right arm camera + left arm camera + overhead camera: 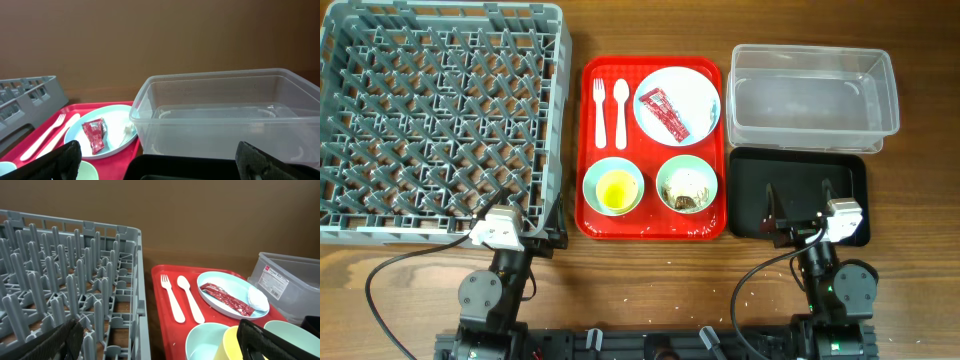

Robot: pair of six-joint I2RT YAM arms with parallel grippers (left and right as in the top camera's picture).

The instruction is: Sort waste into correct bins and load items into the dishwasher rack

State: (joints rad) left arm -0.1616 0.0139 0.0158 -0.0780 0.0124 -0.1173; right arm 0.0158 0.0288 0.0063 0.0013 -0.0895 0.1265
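Notably, the clear tub carries a white label, print too small to read; both arms' jaws stand apart.

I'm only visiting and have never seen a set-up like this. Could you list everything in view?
dishwasher rack: one, grey, table's left
red tray: one, red, middle
plate: one, pale mint, tray's far right
wrapper: one, red, on plate
white scrap: one, white, on plate
fork: one, white, tray's far left
spoon: one, white, beside fork
bowls: two, pale mint, tray's near side, left and right
yellow round object: one, yellow, in left bowl
food leftovers: one heap, whitish-brown, in right bowl
clear tub: one, clear, far right
black tray: one, black, near right
table: one, brown wood
left gripper: black, open, by rack's near corner
right gripper: black, open, over black tray
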